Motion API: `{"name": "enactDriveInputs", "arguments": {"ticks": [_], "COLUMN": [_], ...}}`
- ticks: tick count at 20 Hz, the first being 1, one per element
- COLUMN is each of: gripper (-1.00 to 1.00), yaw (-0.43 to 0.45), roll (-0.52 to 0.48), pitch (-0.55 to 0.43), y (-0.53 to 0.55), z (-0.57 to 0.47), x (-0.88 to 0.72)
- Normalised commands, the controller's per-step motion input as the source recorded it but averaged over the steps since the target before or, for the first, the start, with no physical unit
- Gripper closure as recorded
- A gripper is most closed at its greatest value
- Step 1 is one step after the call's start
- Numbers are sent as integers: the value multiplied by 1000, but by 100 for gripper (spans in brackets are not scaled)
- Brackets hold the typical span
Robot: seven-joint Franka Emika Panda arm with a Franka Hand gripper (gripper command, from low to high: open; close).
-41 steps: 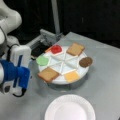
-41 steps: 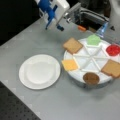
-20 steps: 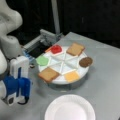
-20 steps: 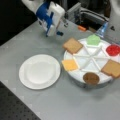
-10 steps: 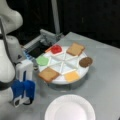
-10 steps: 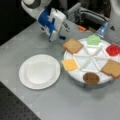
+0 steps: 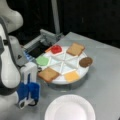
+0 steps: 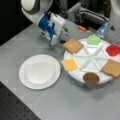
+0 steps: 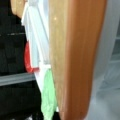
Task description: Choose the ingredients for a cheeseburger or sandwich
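- Your gripper [image 7: 27, 100] hangs low at the bench's left edge in a front view, just beside the near bread square [image 7: 48, 74]; its jaws stand apart.
- All ingredients lie in the divided white tray [image 7: 62, 80]; the paper plate [image 7: 70, 108] sits near the bench's bottom edge.

Arm enters a front view from 9 o'clock, white links bulky, elbow high toward 11. Gripper [image 7: 27, 98] sits low at about 8 o'clock of that frame, white body with blue mount, fingers [image 7: 33, 90] pointing right toward the near bread. In a front view the gripper [image 8: 55, 41] lies near 11 o'clock, tilted, fingers aimed toward 5, arm trailing off at 12. Fingers wide apart, nothing seen between them. Wrist view shows no gripper parts
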Motion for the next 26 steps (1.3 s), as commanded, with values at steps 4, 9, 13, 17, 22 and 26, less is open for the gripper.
{"name": "enactDriveInputs", "arguments": {"ticks": [4, 9, 13, 17, 22, 26], "gripper": [-100, -100, -100, -100, -100, -100], "yaw": [169, 116, 88, 70, 42, 23], "roll": [311, 248, 222, 226, 239, 233], "pitch": [-56, -40, -29, -5, 15, 19], "y": [-58, -73, -125, -115, -125, -120], "z": [-193, -204, -224, -198, -173, -160], "x": [377, 367, 349, 331, 326, 317]}}
